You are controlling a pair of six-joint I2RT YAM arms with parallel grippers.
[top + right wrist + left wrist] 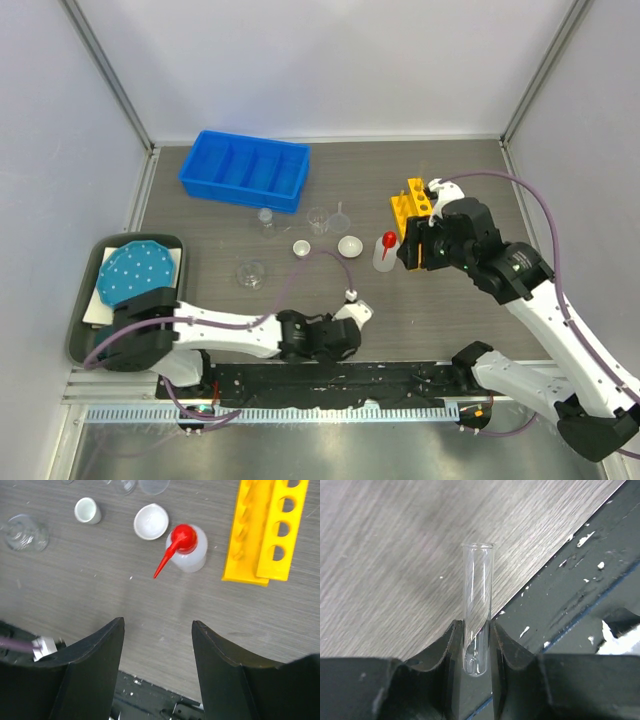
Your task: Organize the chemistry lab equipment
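The left claw (476, 636) pinches 1 glass tube (478, 580) by its round bottom, near the front edge of the worktop (395, 555), likely for a hole in the yellow rack (265, 530). The right claw (157, 625) hangs wide open near that rack.

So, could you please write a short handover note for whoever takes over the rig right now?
Left gripper: shut on a tube, held low near the arm bases.
Right gripper: open and empty, hovering near the bottle and the rack.
Dish, beakers and funnel stand loose mid-table, in front of the blue bin.
Done: one tube is in hand.
Left: put the tube in the rack, whose visible holes look empty, then sort the rest.
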